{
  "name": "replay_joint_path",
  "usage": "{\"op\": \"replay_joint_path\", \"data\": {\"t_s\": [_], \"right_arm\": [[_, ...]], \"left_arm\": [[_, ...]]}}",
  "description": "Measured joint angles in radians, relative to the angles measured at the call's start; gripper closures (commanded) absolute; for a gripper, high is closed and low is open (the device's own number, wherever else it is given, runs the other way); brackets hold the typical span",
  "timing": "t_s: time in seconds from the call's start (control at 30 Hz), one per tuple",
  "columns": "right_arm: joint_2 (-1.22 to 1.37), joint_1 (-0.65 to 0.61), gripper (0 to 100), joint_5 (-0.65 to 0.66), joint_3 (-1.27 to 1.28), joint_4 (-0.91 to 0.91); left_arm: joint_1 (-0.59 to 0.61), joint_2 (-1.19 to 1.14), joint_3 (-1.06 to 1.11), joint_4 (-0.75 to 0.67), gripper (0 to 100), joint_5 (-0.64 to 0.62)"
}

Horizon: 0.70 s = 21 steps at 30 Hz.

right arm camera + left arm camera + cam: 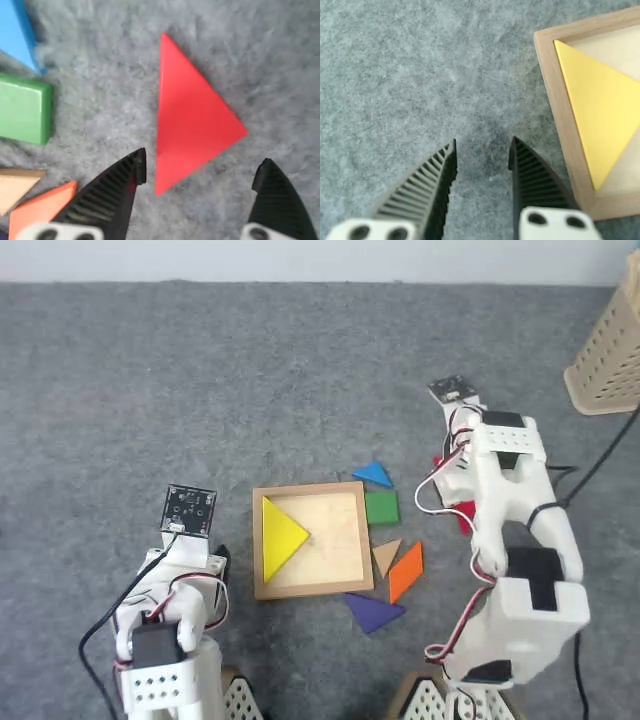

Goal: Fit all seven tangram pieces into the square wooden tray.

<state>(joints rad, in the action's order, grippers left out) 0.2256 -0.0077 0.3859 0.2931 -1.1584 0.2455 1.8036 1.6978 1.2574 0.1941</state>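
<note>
One of seven home so far: yellow triangle flat in the square wooden tray, long edge along the wall on the left jaws' side. Leaves six out on the grey desk, all on the tray's other side: blue triangle, green square just beside the rim, small bare-wood triangle, orange piece, purple triangle. Off on its own beyond that cluster, the red triangle.

Wide-spread right jaws low over that red triangle, one tip just beside its long edge, the other well clear past its point. Nothing held. As for the left jaws: parted partway, empty, hanging over bare desk just beside the tray's outer rim.

Trouble ahead, by the look of it. Flat, thin piece on fuzzy cloth, so closing may only skate over the top or push it along rather than lift it. Pinching across slanted edges could squirt the triangle out sideways or spin it. Could also shove it into the green square and blue triangle nearby and scatter the cluster. Later, setting it down tilted may leave a corner riding on the rim or on the yellow triangle. Might even nudge the yellow triangle off its wall and spoil the fit. Worth watching the left jaws too: so near the rim that a small swing could knock the tray askew.
</note>
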Motion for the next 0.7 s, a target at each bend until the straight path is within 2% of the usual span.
{"op": "replay_joint_path", "data": {"t_s": [0.17, 0.43, 0.7], "right_arm": [[0.064, 0.003, 66.4, 0.002, -0.008, 0.018], [0.034, 0.040, 66.4, 0.002, -0.084, -0.028], [0.035, 0.052, 66.5, 0.002, -0.091, 0.006]], "left_arm": [[0.000, 0.000, 0.000, 0.000, 83, 0.000], [0.000, 0.000, 0.000, 0.000, 83, 0.000], [0.000, 0.000, 0.000, 0.000, 83, 0.000]]}}
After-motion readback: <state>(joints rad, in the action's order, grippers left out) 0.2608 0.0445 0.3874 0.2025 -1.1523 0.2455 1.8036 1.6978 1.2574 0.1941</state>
